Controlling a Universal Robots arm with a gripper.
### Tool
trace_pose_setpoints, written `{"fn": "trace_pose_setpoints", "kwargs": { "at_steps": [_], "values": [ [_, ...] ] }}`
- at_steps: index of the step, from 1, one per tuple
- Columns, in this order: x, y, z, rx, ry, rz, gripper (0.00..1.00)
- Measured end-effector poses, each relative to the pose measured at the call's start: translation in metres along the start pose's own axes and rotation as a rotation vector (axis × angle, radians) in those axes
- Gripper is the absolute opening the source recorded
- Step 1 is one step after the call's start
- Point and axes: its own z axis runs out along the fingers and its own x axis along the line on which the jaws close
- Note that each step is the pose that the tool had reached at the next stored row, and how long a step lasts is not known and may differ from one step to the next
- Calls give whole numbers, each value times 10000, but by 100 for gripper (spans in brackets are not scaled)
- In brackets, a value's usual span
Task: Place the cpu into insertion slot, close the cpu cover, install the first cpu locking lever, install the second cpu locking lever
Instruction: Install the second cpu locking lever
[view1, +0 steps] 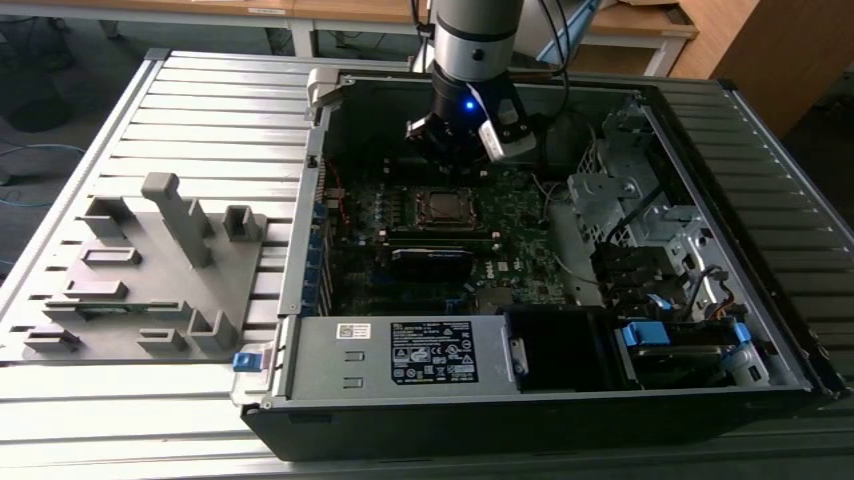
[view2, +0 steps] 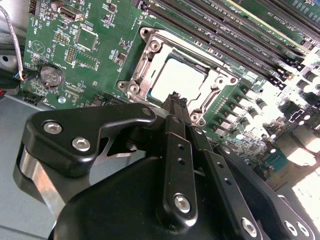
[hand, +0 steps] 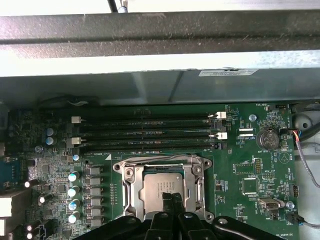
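Silvery-grey metal showed where the cpu lay flat in the insertion slot on the green motherboard, and I saw it in both wrist views. The cpu cover was down around it, its frame ringing the chip while the dull face showed through the square window. In the second wrist view a thin metal lever ran along one side of that frame.

My gripper hung just above the socket, at the edge of the frame, and my fingers were pressed together with nothing between them. I could not tell whether the tips touched the frame.

In the exterior view my arm reached down into the open computer case, with the gripper over the far part of the board and the socket just below it. Long black memory slots ran beside the socket. A grey fixture tray stood on the table at the exterior view's left, well apart from the case.
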Motion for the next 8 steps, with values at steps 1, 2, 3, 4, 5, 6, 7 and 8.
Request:
{"fn": "trace_pose_setpoints", "kwargs": {
  "at_steps": [1, 2, 3, 4, 5, 6, 7, 8],
  "values": [
    [0, 0, -3, 3, 1, 0, 10],
    [0, 0, -5, 0, 0, 0, 10],
    [0, 0, -8, 0, 0, 0, 10],
    [0, 1, -11, 0, 0, 0, 10],
    [0, 1, -11, -2, -1, 0, 10],
    [0, 1, -11, -2, -1, 0, 10],
    [0, 1, -11, -3, -2, 0, 10],
    [0, 1, -11, -2, -1, 0, 10]
  ]
}}
